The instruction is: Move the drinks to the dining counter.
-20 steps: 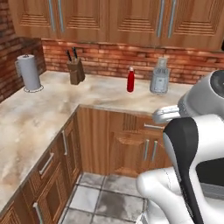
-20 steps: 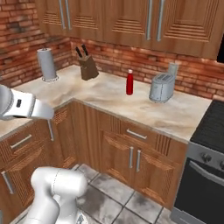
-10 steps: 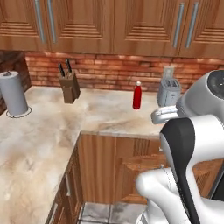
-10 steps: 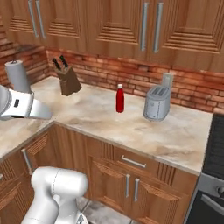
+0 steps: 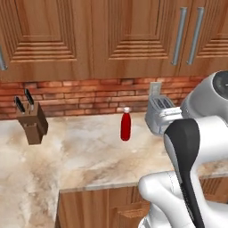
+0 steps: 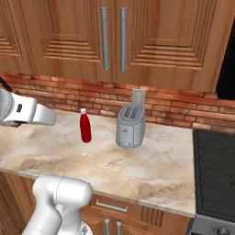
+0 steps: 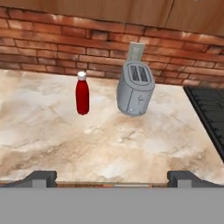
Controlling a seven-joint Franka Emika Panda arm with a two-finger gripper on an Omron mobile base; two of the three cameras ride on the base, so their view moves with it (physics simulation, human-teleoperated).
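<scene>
At the far left of the left base view, a wooden knife block (image 5: 34,124) stands on the marbled bench (image 5: 80,164), close to the brick wall (image 5: 80,95), with dark handles poking up from its top. To the right of it, well apart, the slim red bottle (image 5: 126,125) with its white cap stands upright on the bench, not far from the wall. Right of the bottle sits the silver toaster (image 5: 158,112), partly hidden by the white arm (image 5: 191,151) that rises from the lower right of that view. Wooden wall cabinets (image 5: 111,35) with long metal handles hang above the brick.

In the right base view the order holds: the red bottle (image 6: 85,125) stands upright left of the toaster (image 6: 131,126), near it but not touching, both on the bench (image 6: 137,170). A black stove top (image 6: 215,174) lies at the right end of the bench.

In the hand view the bottle (image 7: 82,94) is left of centre and the toaster (image 7: 135,89) is just right of it, a pale plate on the wall behind. The end effector (image 7: 113,177) shows its two dark finger tips (image 7: 41,177) at the bottom corners, spread wide apart with nothing between them, hanging short of the bench's front edge and well apart from the bottle.
</scene>
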